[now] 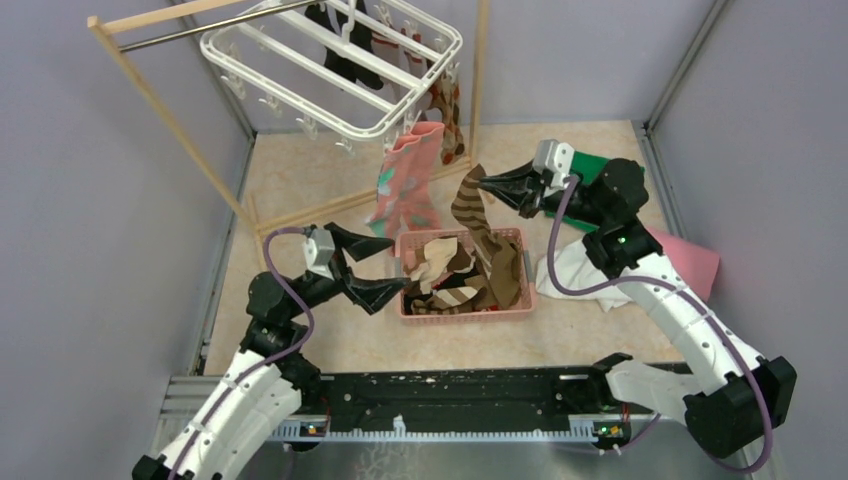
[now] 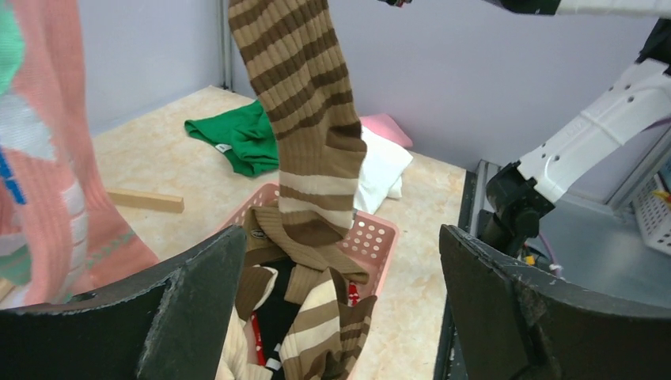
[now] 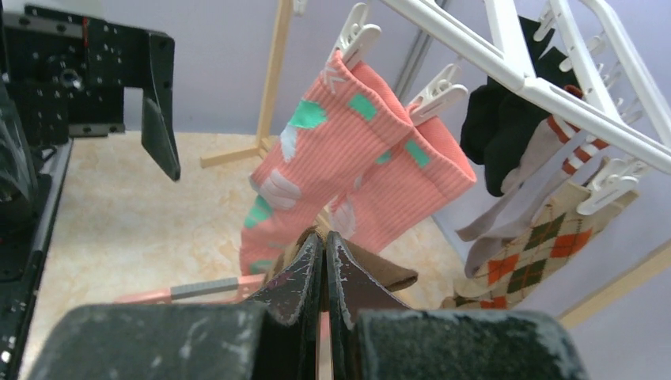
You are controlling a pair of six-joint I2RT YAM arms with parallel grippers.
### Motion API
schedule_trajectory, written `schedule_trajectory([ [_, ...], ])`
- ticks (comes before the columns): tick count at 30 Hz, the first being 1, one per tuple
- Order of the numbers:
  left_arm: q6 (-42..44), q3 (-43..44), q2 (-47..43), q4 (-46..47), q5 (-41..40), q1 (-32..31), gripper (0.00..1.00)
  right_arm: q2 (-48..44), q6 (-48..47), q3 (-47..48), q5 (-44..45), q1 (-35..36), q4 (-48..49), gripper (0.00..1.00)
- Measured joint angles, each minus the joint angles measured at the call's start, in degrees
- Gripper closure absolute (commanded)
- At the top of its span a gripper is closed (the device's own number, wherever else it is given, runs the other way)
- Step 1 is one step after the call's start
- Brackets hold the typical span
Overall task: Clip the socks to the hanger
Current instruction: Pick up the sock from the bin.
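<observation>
**Top external view.** We are finding the right end effector (image 1: pixel 480 183) at centre right of the frame, closed tight on the upper end of a brown-cream striped sock (image 1: pixel 478 225). The sock is hanging down, with its lower end trailing into the pink basket (image 1: pixel 465 314) at lower centre. The left end effector (image 1: pixel 398 265) is standing wide open and empty, just left of the basket. The hanger (image 1: pixel 290 87) is occupying the upper left, with pink-teal socks (image 1: pixel 408 180) dangling from its near corner.

**Left wrist view.** We are seeing the striped sock (image 2: pixel 305 119) draping from the top edge down into the basket (image 2: pixel 372 237). The left end effector (image 2: pixel 342 237) is gaping around it and touching nothing.

**Right wrist view.** The right end effector (image 3: pixel 324 245) is pinching a fold of brown fabric at lower centre. The hanger (image 3: pixel 514 71) is crossing the upper right.

**Handling.** We are judging the sock to be light, limp and ribbed, so it is likely to sag and swing rather than slip. We are advising a hold just below the cuff, leaving the edge free for a clip.
</observation>
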Motion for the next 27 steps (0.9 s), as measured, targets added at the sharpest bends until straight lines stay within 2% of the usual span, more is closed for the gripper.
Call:
schedule_trajectory([
  [4, 4.9, -0.8, 1.1, -0.2, -5.0, -6.1, 0.01, -0.4, 1.9, 0.0, 3.3, 3.7, 0.1, 1.00],
  [8, 5.2, -0.8, 8.2, 1.9, -8.0, -9.4, 0.01, -2.0, 1.1, -2.1, 1.9, 4.2, 2.0, 1.00],
  [12, 0.3, -0.7, 14.8, 5.6, -9.7, -9.6, 0.01, -4.0, -5.8, -4.9, -2.2, 4.3, 1.8, 1.00],
  [18, -6.3, -0.5, 15.9, 13.3, -10.5, -9.6, 0.01, -4.3, -18.6, -5.1, -11.5, 4.3, -3.1, 1.00],
  [27, -14.6, 2.4, 20.3, 18.0, -7.2, -9.6, 0.01, -3.1, -23.6, -5.1, -20.3, 4.7, -2.9, 1.00],
])
